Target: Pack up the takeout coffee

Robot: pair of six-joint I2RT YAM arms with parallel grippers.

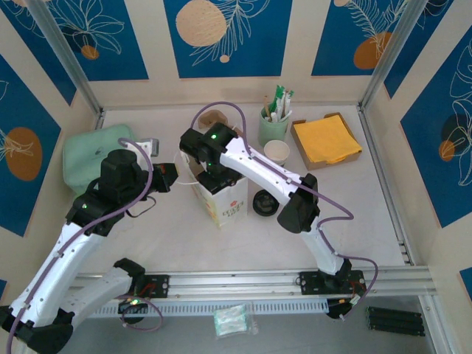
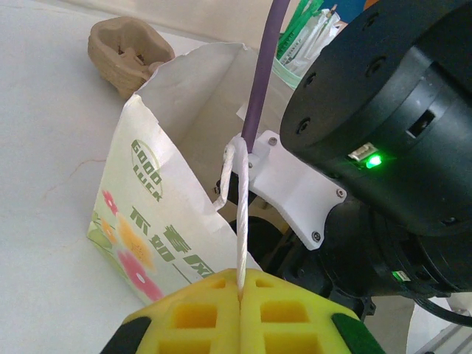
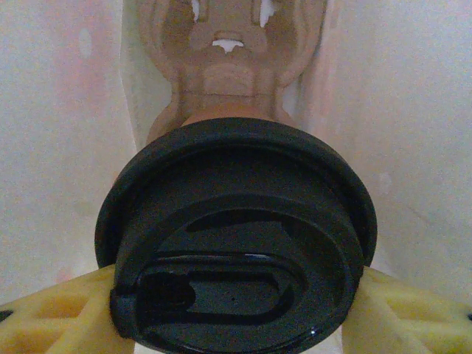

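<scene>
The counter [image 1: 184, 243] lies bare toward its near rail, with loose things crowded along its far edge. The right arm [image 1: 258, 173] reaches over the paper bag [image 1: 225, 203], so from overhead the bag's mouth and the hand inside it are covered. The right wrist view shows the right hand [image 3: 236, 324] between the bag's white walls. Its yellow fingers [image 3: 59, 313] sit on either side of a black-lidded cup [image 3: 236, 236], grasping it. The lid's brim hides the contact and the cup's body. Beyond it a brown moulded shape [image 3: 228, 44] is too blurred to name.

The left hand [image 2: 241, 291] is clenched on the bag's white cord handle [image 2: 240, 221], which bows in a slack curve. The frame's lower edge cuts off its pads.

The takeout coffee [image 1: 277, 151] is the cup in the right hand; another cup stands open on the counter outside the bag, just beside the mint-green cup [image 1: 273, 125]. A loose black lid [image 1: 265, 203] lies between the bag and the right arm's elbow.
</scene>
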